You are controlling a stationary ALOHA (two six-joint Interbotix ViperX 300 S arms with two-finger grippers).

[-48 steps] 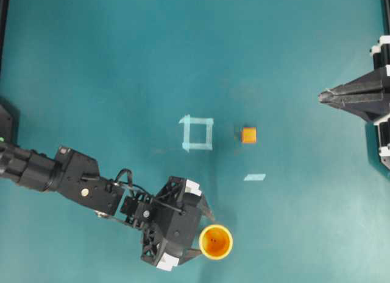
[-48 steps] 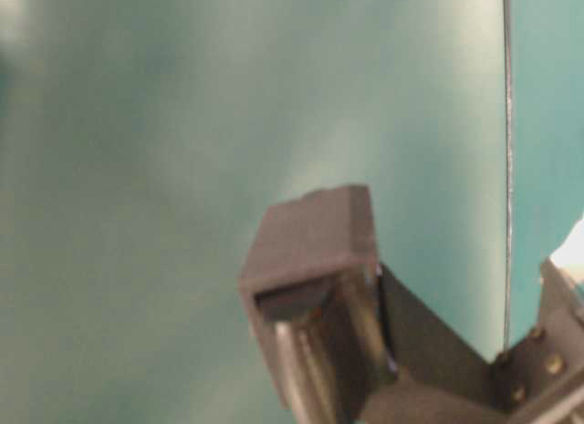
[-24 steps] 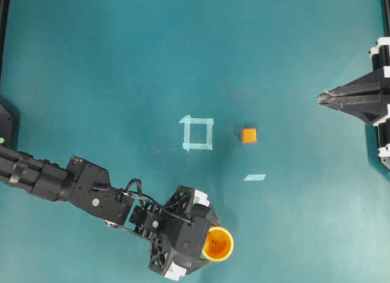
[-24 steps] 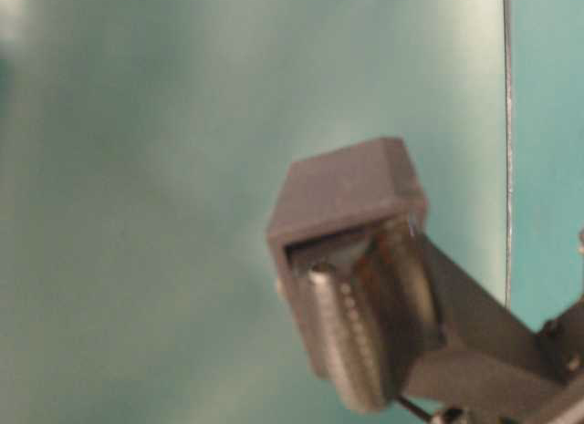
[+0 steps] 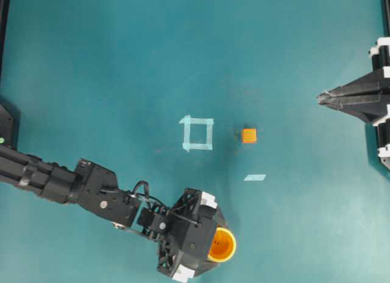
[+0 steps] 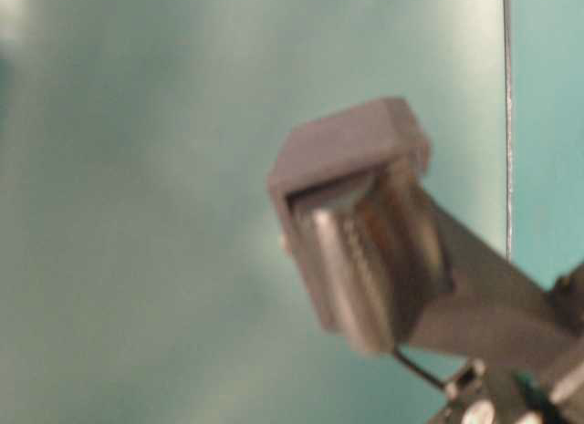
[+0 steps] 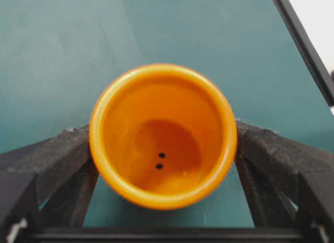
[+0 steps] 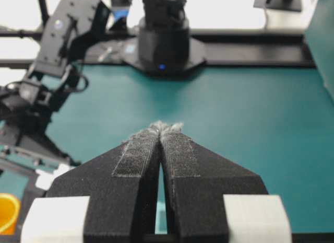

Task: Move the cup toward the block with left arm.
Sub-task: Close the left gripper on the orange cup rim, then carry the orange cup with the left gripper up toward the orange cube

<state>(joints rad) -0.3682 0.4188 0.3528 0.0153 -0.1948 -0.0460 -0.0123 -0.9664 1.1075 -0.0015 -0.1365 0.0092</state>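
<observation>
The orange cup (image 5: 222,244) stands upright near the table's front edge, and in the left wrist view the cup (image 7: 163,136) fills the middle. My left gripper (image 5: 214,245) is open and straddles it. One black finger (image 7: 57,159) lies along each side of the cup, close against the rim. The small orange block (image 5: 248,135) sits well beyond the cup, toward the table's centre and slightly right. My right gripper (image 5: 319,97) hangs shut at the right edge with nothing in it, its fingertips (image 8: 166,127) pressed together. A blurred left gripper finger (image 6: 356,251) fills the table-level view.
A pale tape square (image 5: 197,133) lies left of the block and a tape strip (image 5: 255,177) lies between block and cup. Black frame rails run along the left edge (image 5: 5,27) and the right edge. The left arm's base (image 8: 163,39) stands across the table.
My left gripper has slid forward, to the right and slightly toward the front edge, so the cup now sits deep between its open fingers. The cup has barely shifted. The right arm is still.
</observation>
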